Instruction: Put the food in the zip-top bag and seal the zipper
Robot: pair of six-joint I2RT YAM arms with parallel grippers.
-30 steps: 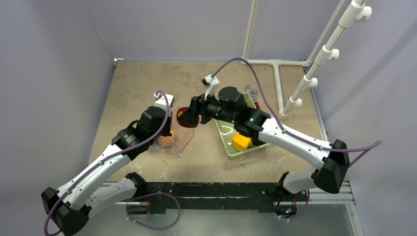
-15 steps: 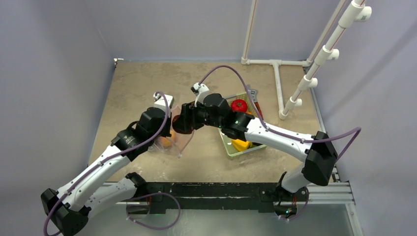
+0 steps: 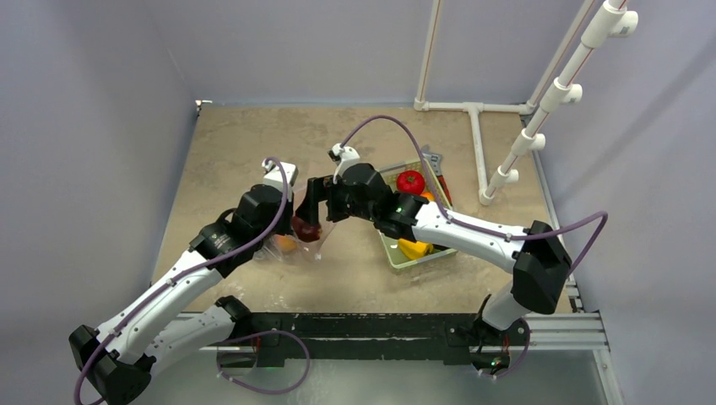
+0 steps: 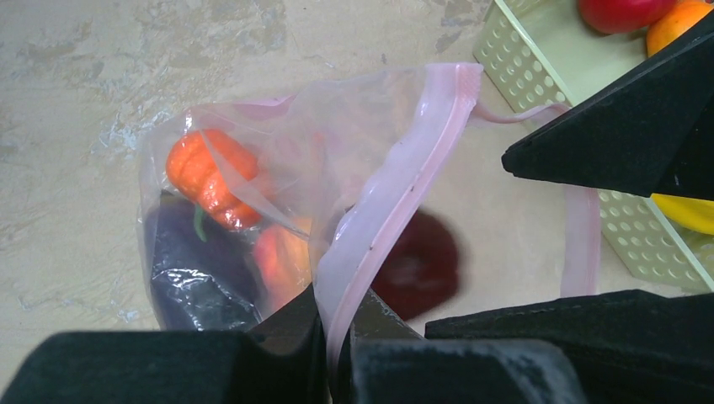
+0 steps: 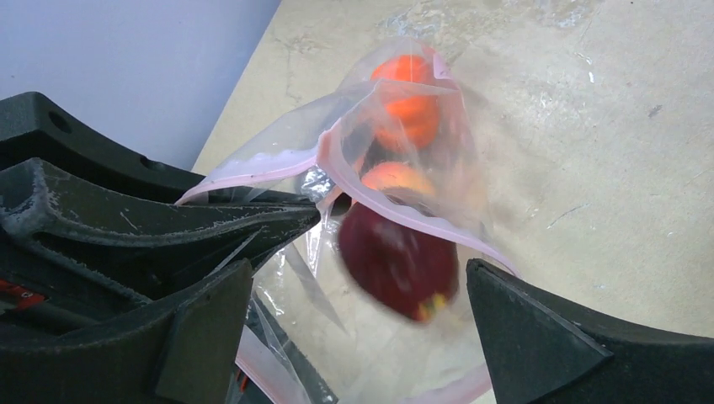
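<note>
Left gripper (image 4: 337,337) clamped on the pale pink zipper strip (image 4: 404,168) of the clear, crinkly plastic zip-top bag (image 4: 278,143); right gripper (image 5: 358,278) spread wide, gripping nothing, a blurred round dark red apple (image 5: 396,261) between its fingers at the bag's mouth. Mottled beige tabletop (image 3: 228,143); plain grey-violet walls (image 3: 295,42).

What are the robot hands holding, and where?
The left gripper pinches the zip-top bag by its pink zipper. The right gripper is open, holding nothing.
</note>
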